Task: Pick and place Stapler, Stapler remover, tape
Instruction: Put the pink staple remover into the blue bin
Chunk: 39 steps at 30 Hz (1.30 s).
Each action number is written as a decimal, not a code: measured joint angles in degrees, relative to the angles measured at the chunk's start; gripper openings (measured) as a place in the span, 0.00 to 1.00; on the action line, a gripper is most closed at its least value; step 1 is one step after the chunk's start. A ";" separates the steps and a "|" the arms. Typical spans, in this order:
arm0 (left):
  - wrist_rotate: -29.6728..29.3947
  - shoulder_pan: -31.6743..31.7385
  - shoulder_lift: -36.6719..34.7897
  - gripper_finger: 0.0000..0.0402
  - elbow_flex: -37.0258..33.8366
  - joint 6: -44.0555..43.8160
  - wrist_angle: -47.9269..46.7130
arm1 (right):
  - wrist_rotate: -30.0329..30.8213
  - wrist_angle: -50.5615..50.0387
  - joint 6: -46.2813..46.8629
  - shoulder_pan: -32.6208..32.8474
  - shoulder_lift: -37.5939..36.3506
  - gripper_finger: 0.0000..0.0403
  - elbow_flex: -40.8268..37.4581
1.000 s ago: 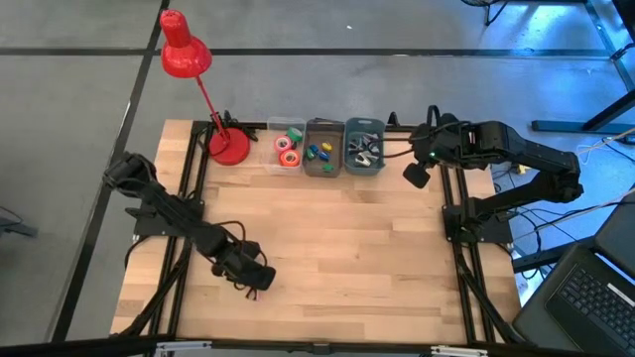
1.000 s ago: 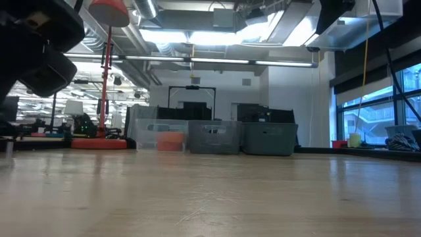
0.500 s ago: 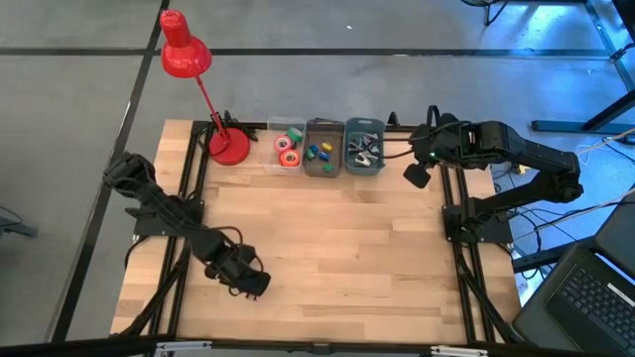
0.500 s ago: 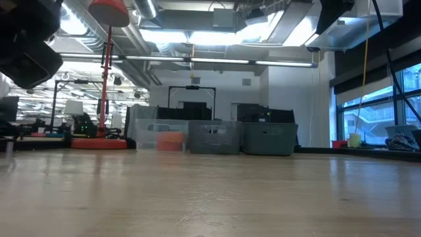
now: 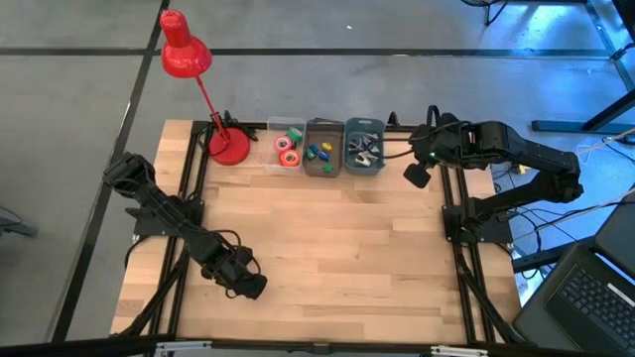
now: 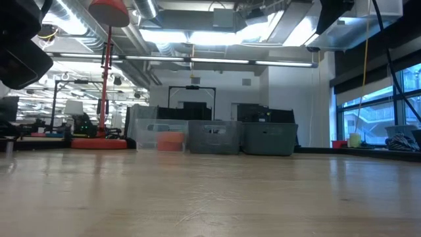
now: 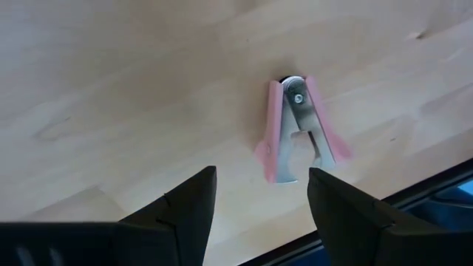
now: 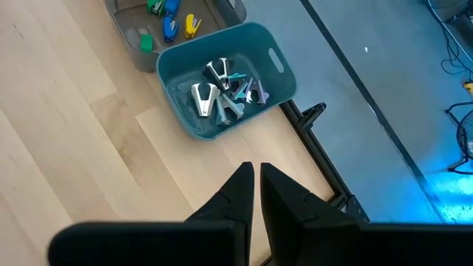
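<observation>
- Table (image 5: 337, 248): wooden top carrying three bins at its far edge.
- Left gripper (image 7: 259, 196): fingers apart, empty, hovering above the pink stapler remover (image 7: 299, 129) near the table's front-left edge.
- Right gripper (image 8: 257, 188): fingers closed, empty, beside the teal bin (image 8: 255, 41).
- Tape (image 5: 289, 150): in the clear bin.

Legible text, labels, brands, numbers, signs: none found in any view. No readable marking shows on any item on the counter or in the room behind it.
</observation>
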 joint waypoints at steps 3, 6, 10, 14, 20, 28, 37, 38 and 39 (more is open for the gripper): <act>-0.63 0.04 0.00 0.48 0.00 0.36 -0.11 | 0.00 0.00 0.02 -0.02 0.00 0.07 0.00; -2.78 0.04 0.00 0.44 0.00 0.46 0.11 | 0.00 0.00 0.02 0.00 0.00 0.07 0.00; -3.20 0.04 0.44 0.38 0.00 0.71 0.31 | 0.00 0.00 0.04 0.00 0.00 0.07 0.00; -2.84 0.04 2.11 0.35 0.02 2.93 2.81 | 0.00 0.00 0.06 -0.01 0.00 0.07 0.00; -1.42 0.04 5.08 0.35 0.02 3.56 5.86 | 0.00 0.00 0.09 -0.02 0.00 0.07 0.00; 2.06 0.00 5.45 0.35 0.02 4.20 6.45 | -0.01 0.00 0.07 0.00 0.00 0.07 0.00; 2.59 0.00 5.38 0.34 0.02 5.15 7.46 | -0.02 -0.02 0.08 0.00 0.00 0.07 0.00; 3.10 0.00 5.38 0.34 0.02 5.18 7.81 | -0.02 -0.02 0.08 0.00 0.00 0.07 0.00; 3.67 0.00 5.38 0.34 0.02 5.44 7.89 | -0.02 -0.02 0.09 -0.01 0.00 0.07 0.00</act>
